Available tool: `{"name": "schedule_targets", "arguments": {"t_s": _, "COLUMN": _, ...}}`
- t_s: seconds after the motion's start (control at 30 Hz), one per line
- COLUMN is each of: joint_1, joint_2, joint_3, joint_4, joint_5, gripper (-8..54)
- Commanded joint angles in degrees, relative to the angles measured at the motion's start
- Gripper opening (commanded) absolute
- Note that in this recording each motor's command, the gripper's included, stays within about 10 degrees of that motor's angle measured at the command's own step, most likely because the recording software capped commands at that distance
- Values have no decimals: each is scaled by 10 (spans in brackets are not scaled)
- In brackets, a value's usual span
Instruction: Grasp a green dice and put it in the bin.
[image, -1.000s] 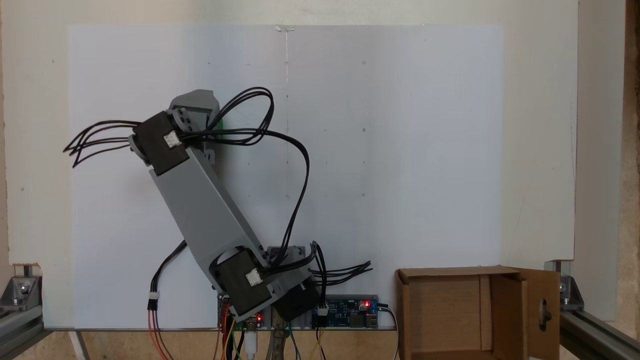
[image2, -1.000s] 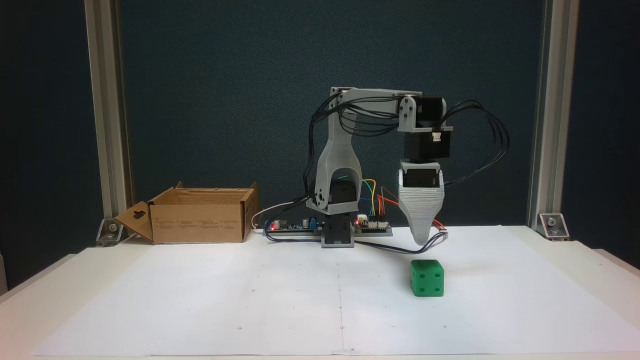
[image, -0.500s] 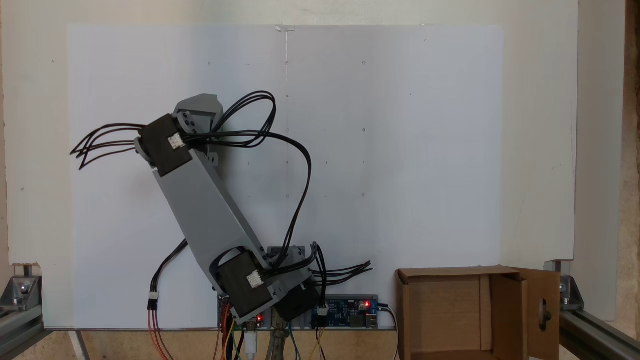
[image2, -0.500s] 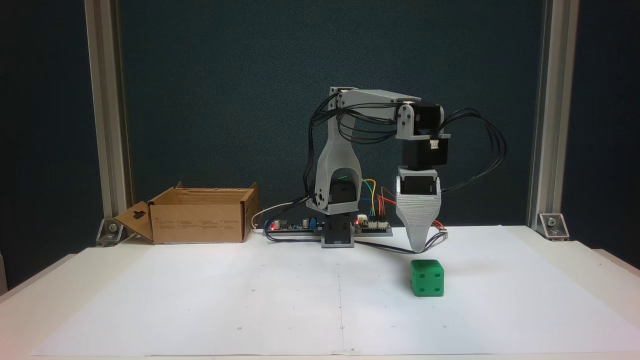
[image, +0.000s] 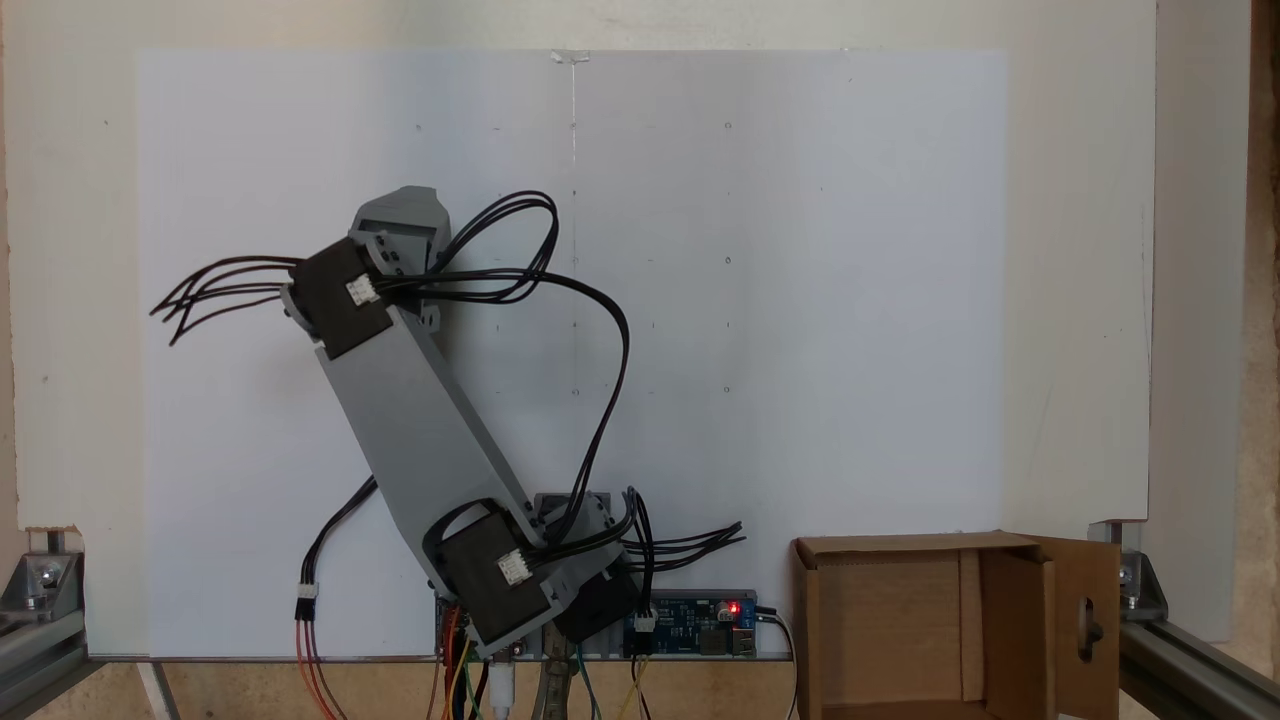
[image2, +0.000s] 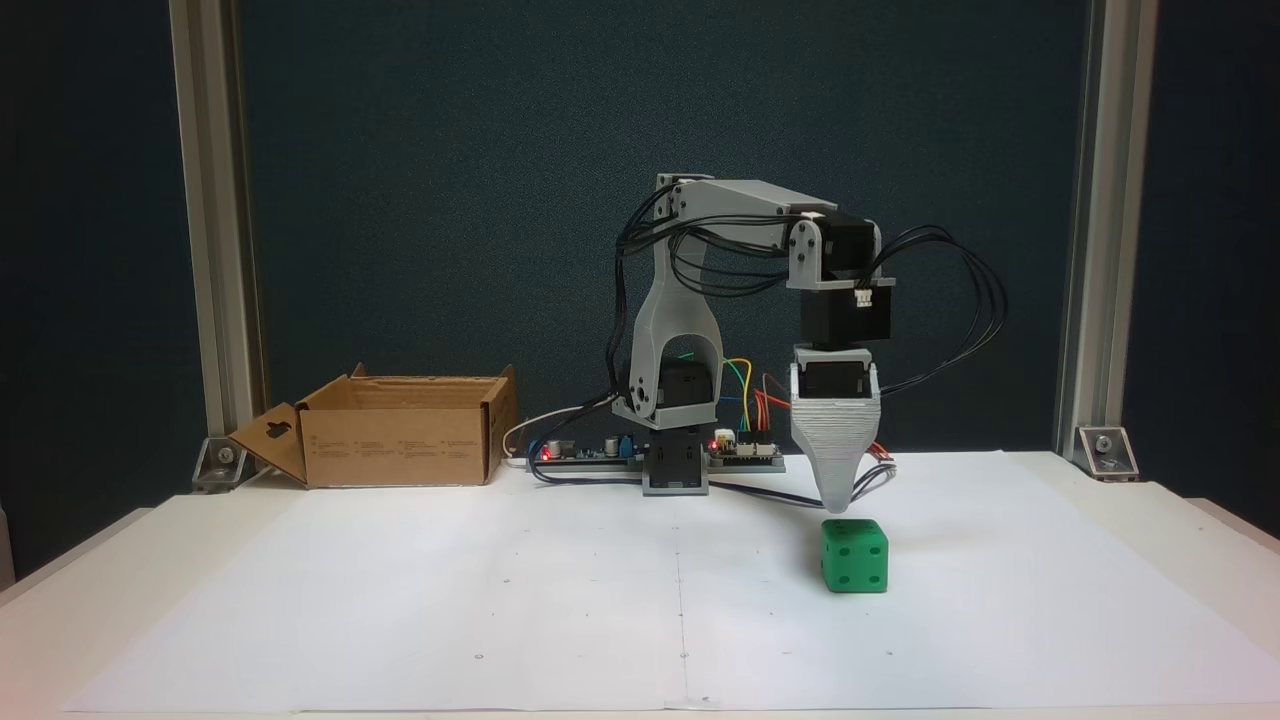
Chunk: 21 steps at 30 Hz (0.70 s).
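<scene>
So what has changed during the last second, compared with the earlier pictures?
The gripper has come down: its tip now hangs just above the green dice, and the forearm slopes lower. Nothing was grasped or released. The dice on the white paper and the bin have not moved.

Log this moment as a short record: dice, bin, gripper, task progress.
dice: green dice resting on the white paper, right of centre in the front fixed view
bin: cardboard bin at the back left, open, flaps out
gripper: gripper pointing down just above the dice; jaw state unclear
progress: dice not yet grasped
</scene>
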Motion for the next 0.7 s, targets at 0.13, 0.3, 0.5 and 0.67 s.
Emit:
{"name": "schedule_targets", "arguments": {"t_s": 0.13, "joint_1": -4, "joint_2": 25, "joint_3": -9, "joint_4": -6, "joint_5": 40, "gripper": 424}}
{"name": "schedule_targets", "arguments": {"t_s": 0.3, "joint_1": -12, "joint_2": 19, "joint_3": -8, "joint_4": -18, "joint_5": 41, "gripper": 424}}
{"name": "schedule_targets", "arguments": {"t_s": 0.5, "joint_1": -17, "joint_2": -3, "joint_3": -9, "joint_4": -31, "joint_5": 41, "gripper": 424}}
{"name": "schedule_targets", "arguments": {"t_s": 0.67, "joint_1": -18, "joint_2": -16, "joint_3": -9, "joint_4": -34, "joint_5": 41, "gripper": 424}}
